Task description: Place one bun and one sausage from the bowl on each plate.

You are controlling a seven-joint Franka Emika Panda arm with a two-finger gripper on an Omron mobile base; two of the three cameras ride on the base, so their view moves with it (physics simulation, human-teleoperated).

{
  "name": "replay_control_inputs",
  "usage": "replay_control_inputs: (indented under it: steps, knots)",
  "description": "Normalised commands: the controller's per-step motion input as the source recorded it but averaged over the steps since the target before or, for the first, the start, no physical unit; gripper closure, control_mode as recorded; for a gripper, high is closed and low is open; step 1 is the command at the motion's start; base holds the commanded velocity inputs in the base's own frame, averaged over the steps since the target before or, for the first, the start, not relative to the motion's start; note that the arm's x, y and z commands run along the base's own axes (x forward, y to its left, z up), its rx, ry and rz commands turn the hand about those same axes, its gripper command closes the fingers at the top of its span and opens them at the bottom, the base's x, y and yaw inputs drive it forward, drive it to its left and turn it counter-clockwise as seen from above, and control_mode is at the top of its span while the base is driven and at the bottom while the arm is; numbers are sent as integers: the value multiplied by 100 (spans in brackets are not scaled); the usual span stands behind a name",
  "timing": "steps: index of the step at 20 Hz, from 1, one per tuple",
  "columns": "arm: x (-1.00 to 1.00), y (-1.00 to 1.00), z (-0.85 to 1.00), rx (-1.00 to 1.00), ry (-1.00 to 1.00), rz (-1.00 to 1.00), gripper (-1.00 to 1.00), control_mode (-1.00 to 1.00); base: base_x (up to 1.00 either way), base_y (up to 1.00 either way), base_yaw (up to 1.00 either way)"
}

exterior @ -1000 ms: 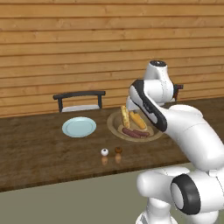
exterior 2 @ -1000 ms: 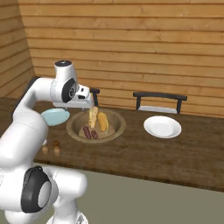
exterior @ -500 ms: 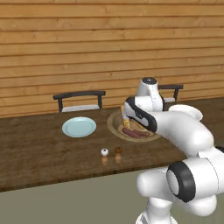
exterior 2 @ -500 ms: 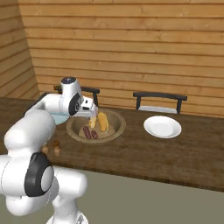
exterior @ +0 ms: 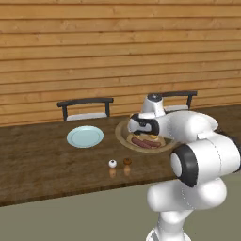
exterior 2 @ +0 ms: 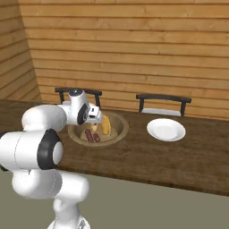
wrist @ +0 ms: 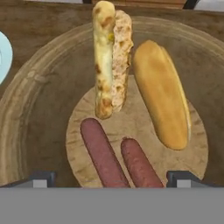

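Note:
The tan bowl (exterior: 123, 136) (exterior 2: 120, 129) (wrist: 26, 109) sits mid-table. Inside lie a split toasted bun (wrist: 109, 57), a smooth closed bun (wrist: 162, 92) and two sausages (wrist: 103, 153) (wrist: 140, 164) side by side. My gripper (wrist: 113, 179) (exterior: 142, 133) (exterior 2: 96, 124) hangs low over the bowl, open, its fingertips (wrist: 41, 179) straddling the two sausages and holding nothing. A pale blue plate (exterior: 85, 136) lies left of the bowl, and its edge (wrist: 3, 61) shows in the hand view. A second plate (exterior 2: 166, 129), looking white, lies to the bowl's right.
Two small shakers (exterior: 112, 164) (exterior: 127, 162) stand near the table's front edge, between the blue plate and the bowl. Dark chairs (exterior: 85, 104) (exterior 2: 163, 100) stand behind the table against the wooden wall.
The arm has folded forward and the hand has dropped from above the bowl to just over the food. The bowl, plates and shakers have not moved.

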Motion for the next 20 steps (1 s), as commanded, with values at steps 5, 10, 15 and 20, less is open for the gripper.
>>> replay_control_inputs:
  steps: [5, 10, 15, 20]
  knots:
    - [55, 0, -32, 0, 0, 0, -100, -100, 0, 0, 0]
    - [48, 0, -42, 0, 0, 0, -100, -100, 0, 0, 0]
    - [35, 0, -48, 0, 0, 0, -100, -100, 0, 0, 0]
    - [38, 0, -43, 0, -1, 0, -100, -100, 0, 0, 0]
